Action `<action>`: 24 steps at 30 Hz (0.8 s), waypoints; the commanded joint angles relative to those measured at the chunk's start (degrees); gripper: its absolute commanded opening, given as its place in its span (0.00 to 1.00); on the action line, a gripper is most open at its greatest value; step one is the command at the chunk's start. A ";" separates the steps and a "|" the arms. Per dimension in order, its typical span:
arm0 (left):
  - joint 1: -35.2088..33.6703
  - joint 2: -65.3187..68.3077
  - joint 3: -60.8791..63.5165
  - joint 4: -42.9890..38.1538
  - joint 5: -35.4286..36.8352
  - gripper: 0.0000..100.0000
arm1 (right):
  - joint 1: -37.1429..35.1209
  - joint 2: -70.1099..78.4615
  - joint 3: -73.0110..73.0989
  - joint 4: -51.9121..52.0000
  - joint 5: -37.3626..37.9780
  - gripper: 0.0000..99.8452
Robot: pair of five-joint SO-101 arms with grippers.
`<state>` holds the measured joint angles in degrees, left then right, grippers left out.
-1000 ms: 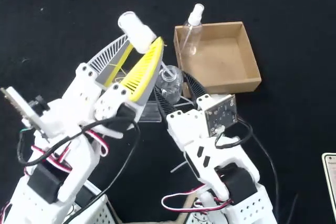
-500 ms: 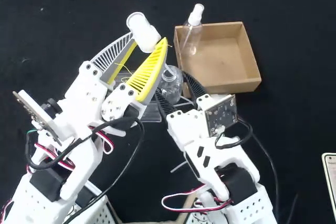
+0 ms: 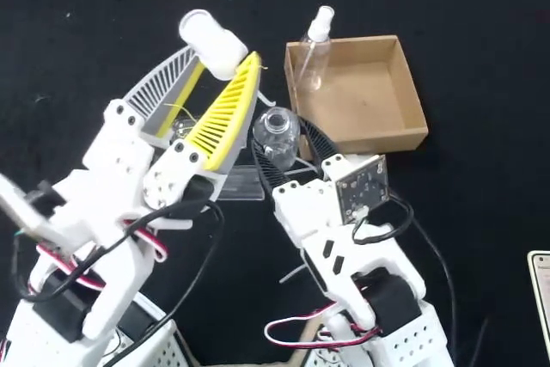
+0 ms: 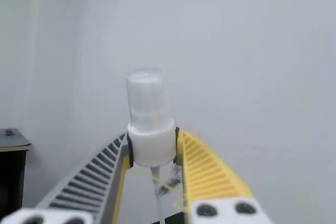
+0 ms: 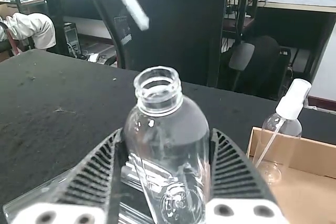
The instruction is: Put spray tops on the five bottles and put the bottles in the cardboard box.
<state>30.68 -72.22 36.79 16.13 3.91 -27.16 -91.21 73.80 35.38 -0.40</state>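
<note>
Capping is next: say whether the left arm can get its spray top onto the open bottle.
Probably yes: the bottle sits open, neck up, in the right end effector, with the spray top close by.
</note>
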 commanded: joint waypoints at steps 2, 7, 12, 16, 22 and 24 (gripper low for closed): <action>0.66 0.00 1.98 -0.88 -0.26 0.07 | -0.44 -0.66 -0.40 -1.14 -0.53 0.11; 0.66 0.00 4.18 -0.88 -0.26 0.07 | -0.35 -0.66 -0.40 -1.14 -0.53 0.11; 0.66 0.00 6.64 -0.79 -0.26 0.07 | -0.35 -0.66 -0.40 -1.14 -0.53 0.11; 0.75 0.00 10.77 0.53 -0.26 0.08 | -0.35 -0.66 -0.40 -1.14 -0.53 0.11; 0.75 0.00 11.56 6.07 -0.26 0.08 | -0.26 -0.66 -0.40 -1.14 -0.53 0.11; 0.66 0.00 11.74 7.65 -0.26 0.08 | -0.26 -0.66 -0.40 -1.14 -0.53 0.11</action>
<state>30.59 -71.87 48.92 21.67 3.82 -27.16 -91.21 73.80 35.38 -0.31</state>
